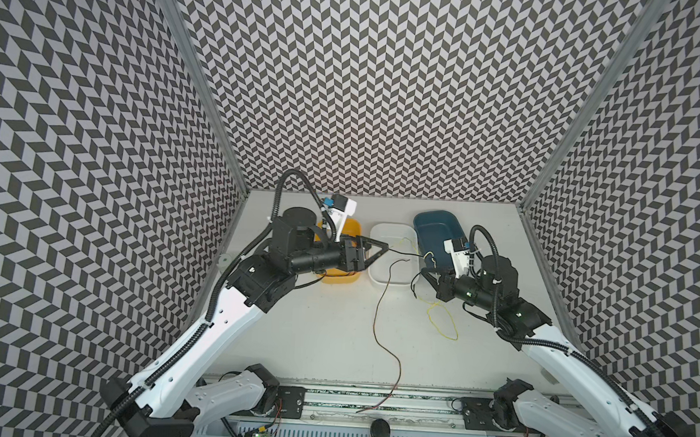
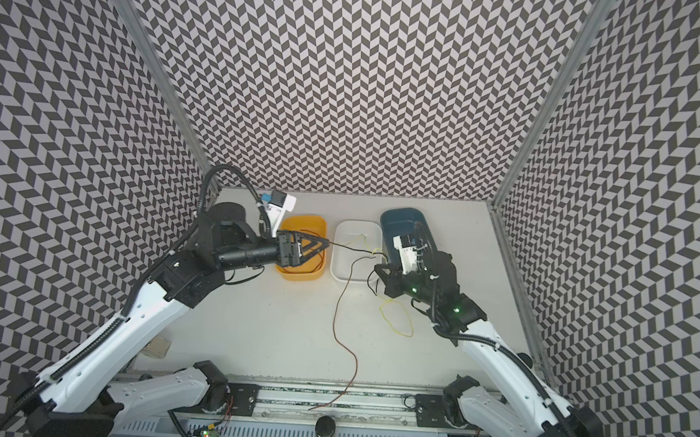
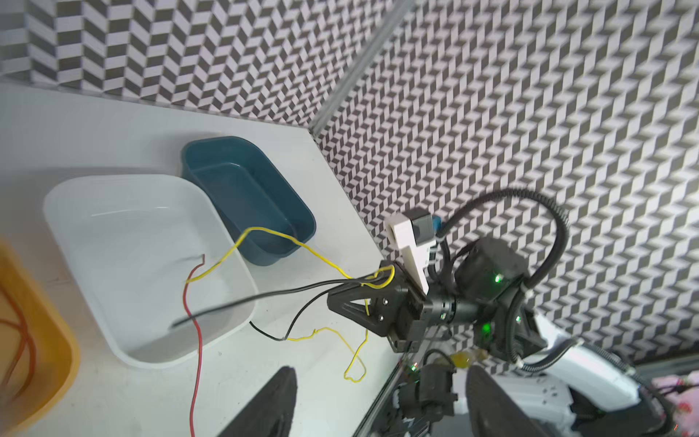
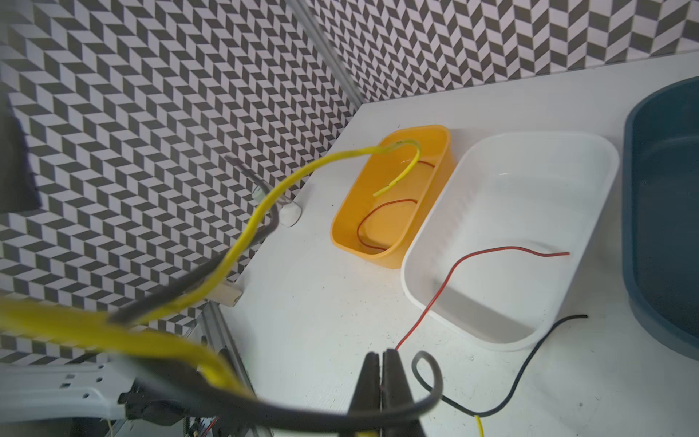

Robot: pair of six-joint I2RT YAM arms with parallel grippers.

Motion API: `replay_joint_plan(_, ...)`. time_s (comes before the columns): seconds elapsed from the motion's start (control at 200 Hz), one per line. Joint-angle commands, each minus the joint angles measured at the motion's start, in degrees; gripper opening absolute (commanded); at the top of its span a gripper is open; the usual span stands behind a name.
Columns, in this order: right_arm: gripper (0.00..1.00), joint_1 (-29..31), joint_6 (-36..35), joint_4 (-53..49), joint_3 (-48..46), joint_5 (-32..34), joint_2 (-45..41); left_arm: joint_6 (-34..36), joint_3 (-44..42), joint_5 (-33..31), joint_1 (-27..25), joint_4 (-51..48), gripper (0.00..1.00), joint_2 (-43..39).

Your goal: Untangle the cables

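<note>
The left fingers [image 3: 280, 401] stand wide apart at 9 o'clock of the white tray [image 1: 386, 283], the right fingers [image 4: 372, 382] at its 3 o'clock are pressed together on the yellow and black cables [image 4: 94, 335], and a red cable [image 1: 377, 312] trails from the tray toward 6 o'clock across the desk [image 1: 312, 329].

An orange plastic tub [image 2: 299, 275], a white plastic tray [image 2: 349, 278] and a dark blue plastic tub [image 2: 402, 220] stand close-set along the far table [image 2: 271, 327]. The left hand [image 2: 325, 244] hangs over the orange-white gap. A thin black wire [image 2: 354, 249] stretches above the tray to the right hand [image 2: 376, 268], near which a thin yellow wire [image 2: 381, 312] loops on the table. A thin red wire [image 2: 336, 310] snakes down the middle, bare table left of it.
</note>
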Motion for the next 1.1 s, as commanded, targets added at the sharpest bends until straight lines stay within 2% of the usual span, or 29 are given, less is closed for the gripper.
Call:
replay_joint_plan(0.0,0.00,1.68,-2.36,0.39,1.51,-3.71,0.50,3.15,2.88,-1.34,-4.80,0.65,0.75,0.98)
replay_joint_plan(0.32,0.00,5.14,-6.76,-3.83,3.79,-5.05,0.68,6.03,4.08,-5.35,-6.67,-3.57,0.76,4.89)
replay_joint_plan(0.516,0.00,7.35,-9.04,-5.67,4.36,-2.87,1.04,7.25,4.99,-5.92,-8.04,-5.02,0.75,7.68)
replay_joint_plan(0.901,0.00,7.74,-10.89,-8.19,6.09,-1.85,1.57,7.88,4.67,-2.95,-8.97,-5.45,0.49,8.58)
replay_joint_plan(1.097,0.00,7.84,-11.21,-9.62,6.74,-1.58,1.57,11.45,4.89,-5.46,-9.12,-9.83,0.51,8.76)
